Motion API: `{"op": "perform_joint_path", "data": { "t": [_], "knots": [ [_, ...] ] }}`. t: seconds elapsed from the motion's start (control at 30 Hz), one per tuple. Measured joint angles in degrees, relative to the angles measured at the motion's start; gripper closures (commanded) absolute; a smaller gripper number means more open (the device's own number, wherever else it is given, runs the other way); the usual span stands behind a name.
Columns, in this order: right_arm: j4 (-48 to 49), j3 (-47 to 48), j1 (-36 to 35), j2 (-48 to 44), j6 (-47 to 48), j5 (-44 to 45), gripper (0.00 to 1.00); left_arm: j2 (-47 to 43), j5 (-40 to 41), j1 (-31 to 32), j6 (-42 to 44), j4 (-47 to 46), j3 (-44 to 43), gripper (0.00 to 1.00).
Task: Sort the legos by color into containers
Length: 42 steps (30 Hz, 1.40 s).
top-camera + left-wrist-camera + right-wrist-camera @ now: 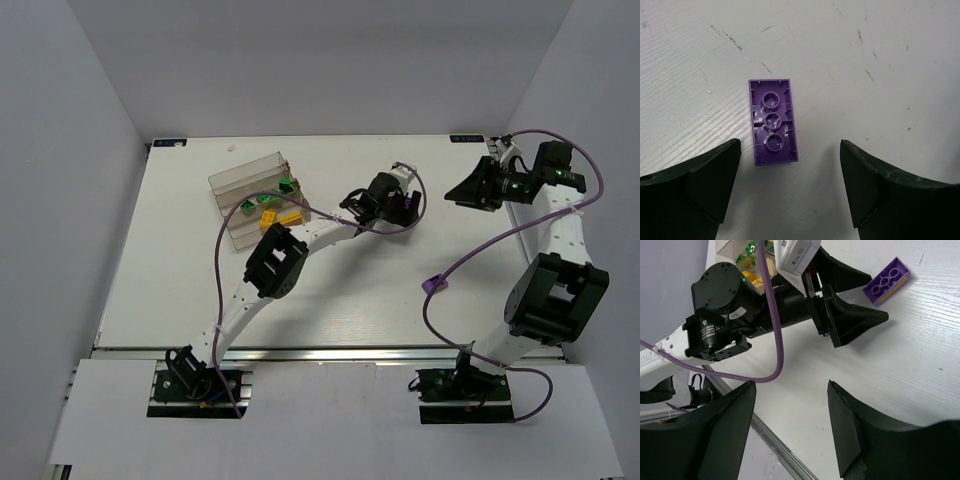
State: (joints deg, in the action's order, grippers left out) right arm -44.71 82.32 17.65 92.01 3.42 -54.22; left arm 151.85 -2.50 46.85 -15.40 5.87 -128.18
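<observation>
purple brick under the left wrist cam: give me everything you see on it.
The purple brick is glossy plastic, rectangular, lying flat upside down: hollow underside up, three tubes in a row. It rests on the white table, its near end between the fingers of the open left tool, nearer one, touching neither.

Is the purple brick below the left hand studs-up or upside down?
Upside down: the purple brick lies flat on the table, its hollow underside with three round tubes facing up.
</observation>
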Motion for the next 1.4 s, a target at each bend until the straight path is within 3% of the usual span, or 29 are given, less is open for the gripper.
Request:
{"op": "perform_joint_path", "data": {
  "t": [0.17,0.47,0.73,0.77,0.87,1.0,1.4],
  "knots": [
    [0.26,-0.81,0.48,-0.26,-0.02,-0.42,0.35,0.00,4.57,1.18,2.16,-0.76,-0.37,0.16],
    [1.60,-1.75,0.61,-0.68,0.04,-1.03,0.37,2.12,13.75,1.88,5.53,-0.96,-1.57,0.51],
    [1.27,-3.06,0.61,-0.81,2.05,-1.40,0.40,2.60,15.37,2.01,5.88,-2.05,-1.68,0.80],
    [1.20,-3.39,0.61,-0.98,2.32,-1.36,0.40,2.58,15.45,2.03,5.86,-2.16,-1.60,0.80],
    [1.11,-4.61,0.61,-1.79,3.69,-0.85,0.40,1.01,15.69,2.03,5.68,-4.66,2.03,0.93],
    [1.07,-5.75,0.61,-2.36,4.92,-0.15,0.41,-3.13,15.74,1.57,5.35,-5.88,8.17,1.00],
    [0.76,-6.93,0.17,-2.38,8.59,0.98,0.44,-31.19,15.67,-2.23,3.50,-9.07,31.32,1.00]
  ]
}}
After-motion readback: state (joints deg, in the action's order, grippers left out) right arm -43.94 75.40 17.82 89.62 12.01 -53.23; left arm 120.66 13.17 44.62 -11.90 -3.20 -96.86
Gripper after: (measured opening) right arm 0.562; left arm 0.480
